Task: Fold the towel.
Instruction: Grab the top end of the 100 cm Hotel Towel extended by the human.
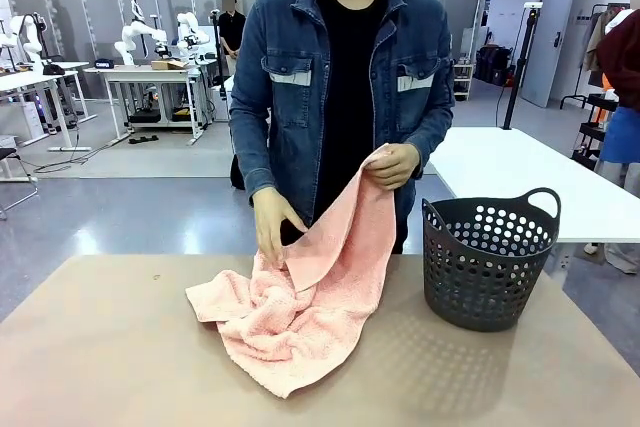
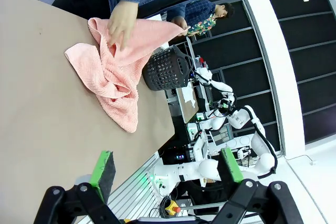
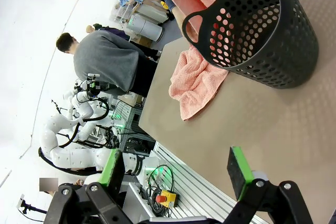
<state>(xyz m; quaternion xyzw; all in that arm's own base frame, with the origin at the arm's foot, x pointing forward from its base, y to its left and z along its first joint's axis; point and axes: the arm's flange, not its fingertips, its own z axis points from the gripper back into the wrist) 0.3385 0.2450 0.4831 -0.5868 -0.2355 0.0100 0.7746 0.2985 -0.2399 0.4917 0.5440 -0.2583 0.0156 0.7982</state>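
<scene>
The salmon-pink towel (image 1: 300, 312) lies crumpled on the brown table, near its middle, with one corner lifted. The person's hand (image 1: 392, 164) holds that raised corner up, and the other hand (image 1: 272, 227) presses into the towel's folds lower down. From the left wrist, the towel (image 2: 113, 77) appears far off across the table, and my left gripper (image 2: 167, 170) is open, well short of it. The right wrist view has the towel (image 3: 197, 80) partly behind the basket, and my right gripper (image 3: 179, 166) is open with nothing between its fingers.
A dark perforated basket (image 1: 488, 257) with handles stands on the table to the right of the towel, also seen close in the right wrist view as the basket (image 3: 262, 30). The person stands at the far edge. The bare table (image 1: 100, 347) stretches to the left and front.
</scene>
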